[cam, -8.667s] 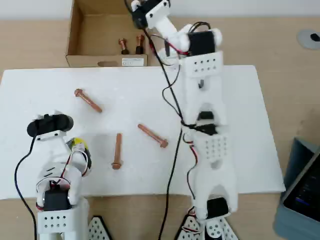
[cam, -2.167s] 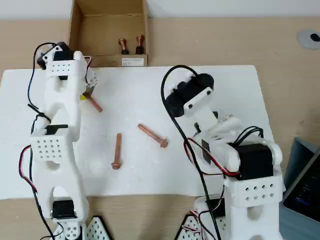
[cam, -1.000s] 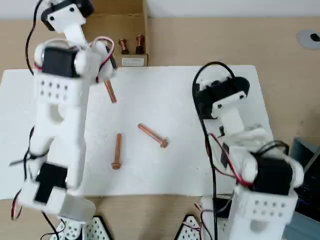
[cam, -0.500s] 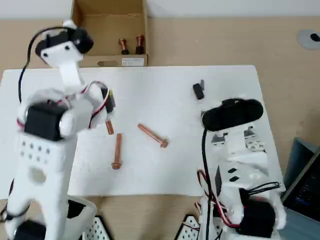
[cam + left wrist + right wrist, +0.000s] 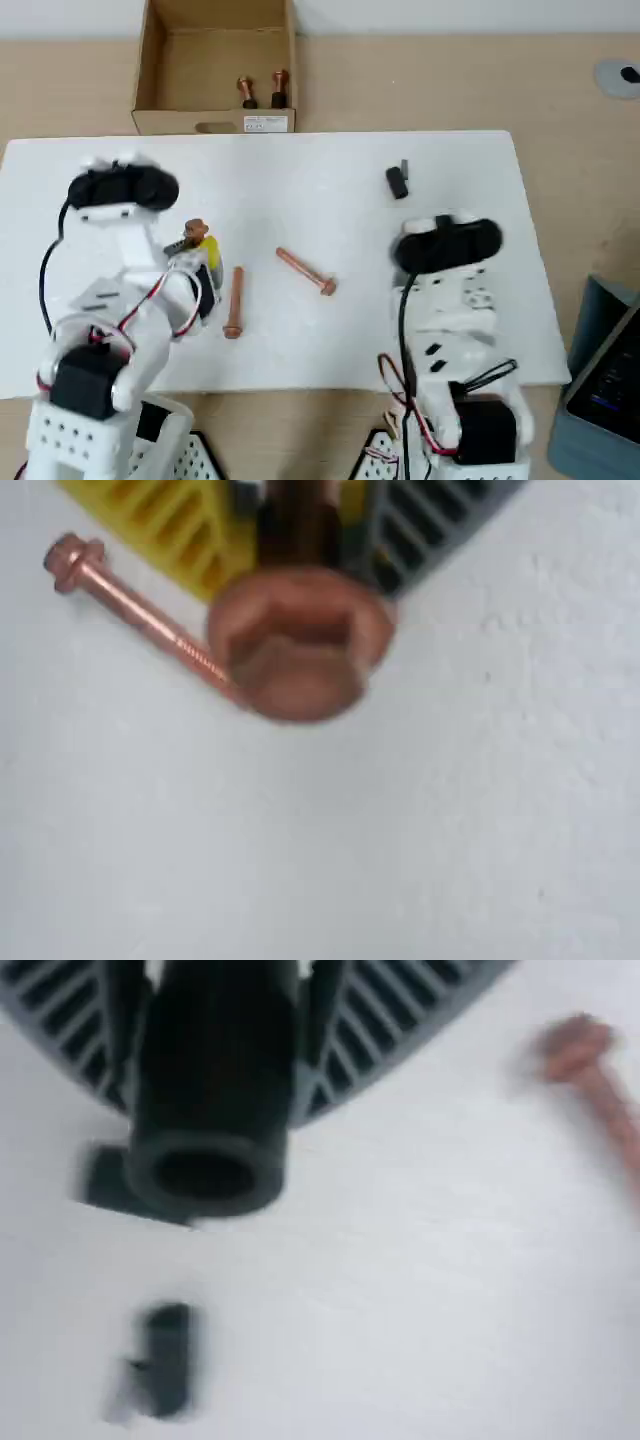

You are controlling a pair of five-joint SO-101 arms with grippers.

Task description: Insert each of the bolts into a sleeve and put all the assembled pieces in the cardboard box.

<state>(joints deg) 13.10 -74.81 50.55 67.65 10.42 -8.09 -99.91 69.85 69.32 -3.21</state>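
My left gripper (image 5: 197, 250) is over the left part of the white mat (image 5: 300, 170), shut on a copper bolt (image 5: 195, 229) whose head (image 5: 300, 640) points at the wrist camera between the yellow and grey fingers (image 5: 160, 525). Two more bolts lie on the mat, one (image 5: 234, 300) right next to that gripper and one (image 5: 305, 271) in the middle. In the right wrist view my right gripper (image 5: 215, 1060) is shut on a black sleeve (image 5: 205, 1150), hollow end towards the camera. Another black sleeve (image 5: 397, 181) lies on the mat beyond the right arm (image 5: 447, 243).
The cardboard box (image 5: 145, 70) stands behind the mat at the back left with two assembled pieces (image 5: 262, 90) against its front wall. A grey bin (image 5: 600, 400) sits off the mat at the right edge. A round disc (image 5: 618, 76) lies at the far right.
The left arm has come back from the box's front to the mat's left-middle and picked up the bolt there. The right arm has pulled back towards the near edge, uncovering the loose sleeve.
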